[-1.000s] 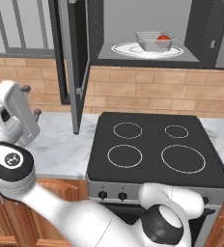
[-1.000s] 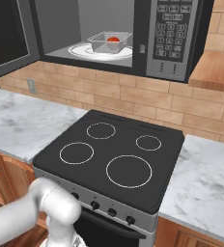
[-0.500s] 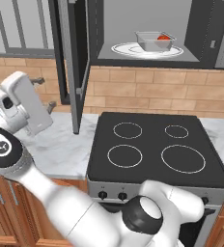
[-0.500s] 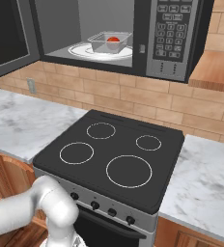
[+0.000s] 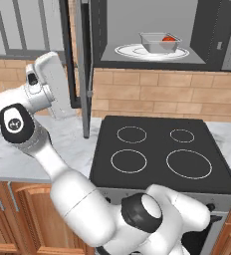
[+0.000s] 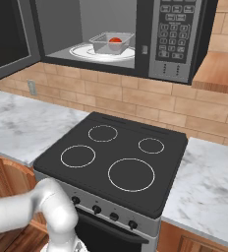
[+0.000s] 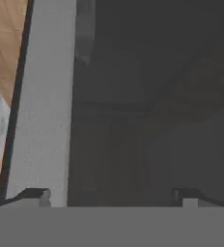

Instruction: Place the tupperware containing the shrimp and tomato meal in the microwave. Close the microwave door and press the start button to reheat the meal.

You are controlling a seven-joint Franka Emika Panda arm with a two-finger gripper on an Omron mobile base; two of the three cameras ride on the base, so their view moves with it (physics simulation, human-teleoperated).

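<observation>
The microwave [image 5: 152, 30] stands open above the stove. Inside it, the clear tupperware [image 5: 160, 42] [image 6: 111, 43] rests on the white turntable [image 6: 84, 50], and the meal shows as a red tomato piece [image 6: 115, 40]. The shrimp is too small to make out. Its door [image 5: 85, 74] [image 6: 8, 44] is swung wide to the left, with the bar handle [image 5: 70, 55] on its outer side. My gripper [image 5: 62, 107] hangs just left of the handle, on the door's outer face. In the hand view the gripper [image 7: 111, 198] is open, and the door's grey frame [image 7: 41, 111] and dark glass fill the view close ahead.
A black four-ring cooktop [image 6: 111, 157] lies below the microwave, with marble counter [image 6: 17, 123] to either side. The button panel [image 6: 174, 37] is on the microwave's right. A brick wall runs behind, and wooden cabinets [image 5: 18, 209] sit under the counter.
My hand has swung up and to the right, from beside the counter's left part to close against the door's outer side. The tupperware has stayed put, but the door has swung a little toward closing.
</observation>
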